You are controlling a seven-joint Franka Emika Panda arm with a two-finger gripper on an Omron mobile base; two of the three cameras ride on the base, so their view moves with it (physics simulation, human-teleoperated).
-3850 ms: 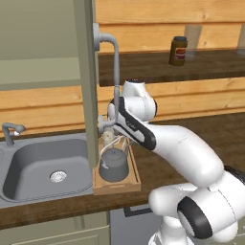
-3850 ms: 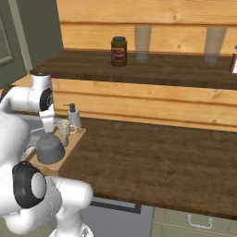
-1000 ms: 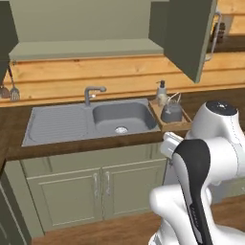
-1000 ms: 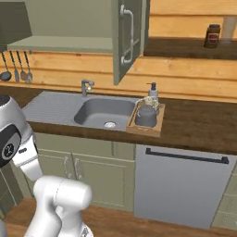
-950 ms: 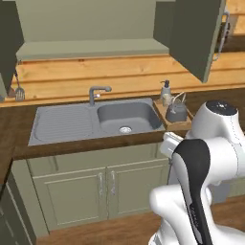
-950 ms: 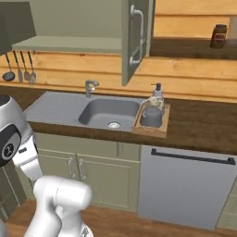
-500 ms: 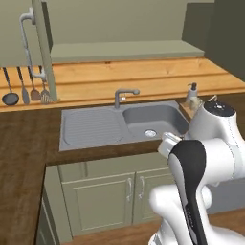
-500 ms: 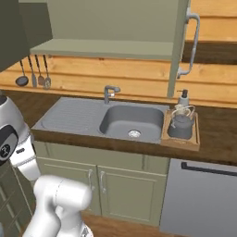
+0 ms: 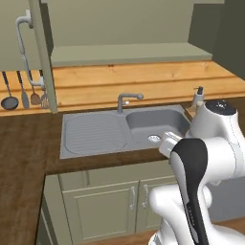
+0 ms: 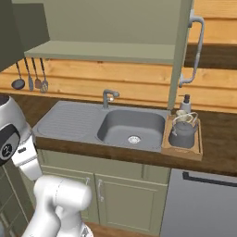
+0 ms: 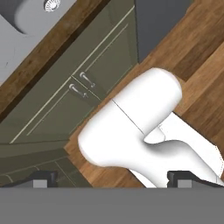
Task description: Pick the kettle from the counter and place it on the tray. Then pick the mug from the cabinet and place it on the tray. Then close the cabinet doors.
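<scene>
The grey kettle (image 10: 183, 133) stands on the wooden tray (image 10: 181, 151) on the counter, right of the sink (image 10: 132, 126). A small pale shape that looks like the mug (image 10: 178, 119) sits behind it on the tray. Above, both green cabinet doors hang open: the right door (image 10: 185, 51) over the tray, the left door (image 9: 44, 57) beside the hanging utensils. My gripper (image 11: 113, 179) is open with nothing between its fingertips (image 11: 43, 177). It hangs far from the counter and points down at the wooden floor and the lower cupboard doors (image 11: 83, 85).
A soap bottle (image 10: 185, 103) stands behind the tray. The faucet (image 10: 109, 97) rises behind the sink. Utensils (image 10: 30, 74) hang on the left wall. A dishwasher front (image 10: 203, 203) sits under the tray. My folded arm (image 9: 210, 148) covers the sink's right end in the left base view.
The base has driven back and to the left, so the whole scene shifted right. The arm left the tray and folded in; kettle and tray stay put.
</scene>
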